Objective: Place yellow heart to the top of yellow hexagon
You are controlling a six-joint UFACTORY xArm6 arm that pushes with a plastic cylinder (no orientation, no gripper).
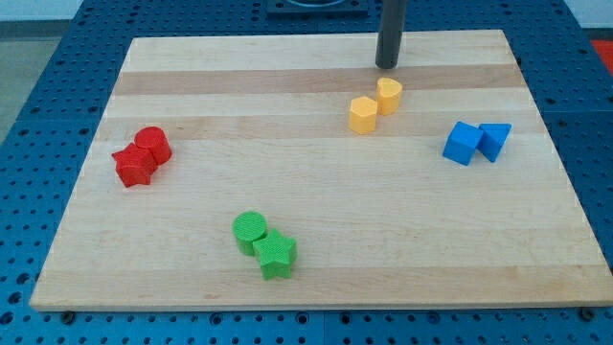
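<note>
Near edge of the board first: green cylinder and green star, touching, star just toward the view's bottom right of the cylinder. No writing, labels or brands readable on any block or on the wood.

Midway up, view's left: red cylinder and a second red block, star-like but shape not sure, touching each other. View's right, about the same depth: blue cube and blue triangular block, side by side, touching.

Further up, centre-right: yellow hexagon with yellow heart pressed against its upper right side. So the heart sits up and to the right of the hexagon, in contact, not straight above it. The heart's lobes are hard to make out at this size.

Farthest: my tip rests on the board just above the heart, near it with a small strip of bare wood between, no contact visible. The rod goes up out of the view's top. No jaws here, only a plain rod, so nothing is held and there is no opening to report.

Around the board: blue perforated table, rows of holes, no markings legible. A dark base shows at the view's top, too cropped to read.
</note>
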